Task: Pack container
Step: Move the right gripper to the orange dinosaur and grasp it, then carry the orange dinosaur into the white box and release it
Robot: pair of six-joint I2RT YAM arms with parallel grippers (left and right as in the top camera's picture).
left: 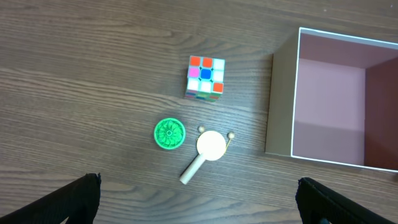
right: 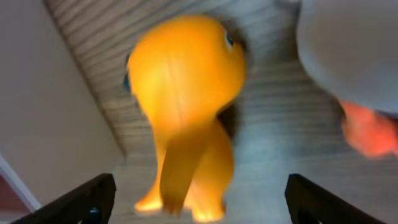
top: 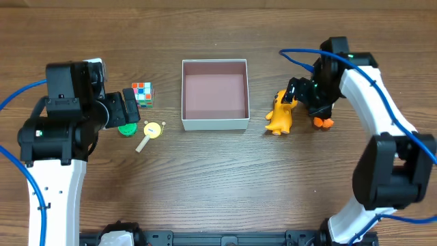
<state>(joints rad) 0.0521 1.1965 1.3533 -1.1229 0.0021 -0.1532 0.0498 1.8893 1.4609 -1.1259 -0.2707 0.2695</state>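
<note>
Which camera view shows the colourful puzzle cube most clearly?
The left wrist view: the puzzle cube lies unobstructed on the wood, and its coloured top tiles are distinct. The overhead view shows it only small, with less detail. The right wrist view does not show it at all.

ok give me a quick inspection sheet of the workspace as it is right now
surface: dark wood-grain table, no spills seen
job's things: container at centre, open, nothing inside; puzzle cube, green disc and yellow hand drum on the left arm's side; orange figure and grey toy with orange feet on the right arm's side
clutter: nothing seen
grippers: left gripper open, above the left toys; right gripper open, fingers either side of the orange figure
cables: blue cables along both arms
surroundings: nothing seen
</note>
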